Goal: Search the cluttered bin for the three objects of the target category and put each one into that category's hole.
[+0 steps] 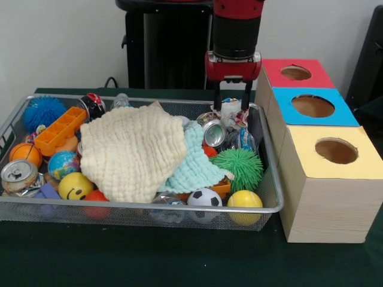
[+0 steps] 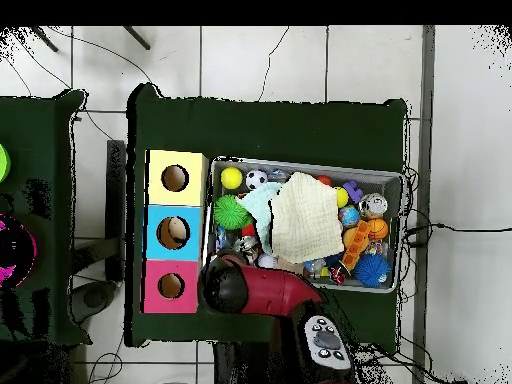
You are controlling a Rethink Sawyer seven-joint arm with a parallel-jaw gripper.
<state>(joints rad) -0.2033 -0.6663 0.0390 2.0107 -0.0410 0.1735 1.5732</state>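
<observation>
The wire mesh bin (image 1: 149,207) fills the left and middle of the front view, and it also shows in the overhead view (image 2: 300,163). A crumpled white and red wrapper (image 1: 234,119) lies at the bin's far right corner. My gripper (image 1: 231,103) hangs straight down over it. It is open, with one black finger on each side of the wrapper's top. The yellow-surround hole (image 1: 336,150) is in the nearest wooden box, to the right of the bin. In the overhead view my arm (image 2: 250,287) hides the gripper, and the yellow hole (image 2: 175,178) is left of the bin.
A cream cloth (image 1: 134,149) and a pale blue cloth (image 1: 192,162) cover the bin's middle. A dented can (image 1: 213,133) and a green spiky ball (image 1: 237,168) lie beside the wrapper. Balls, another can (image 1: 18,173) and an orange tray (image 1: 60,128) fill the rest. Blue-surround (image 1: 312,106) and red-surround (image 1: 295,73) holes lie behind the yellow one.
</observation>
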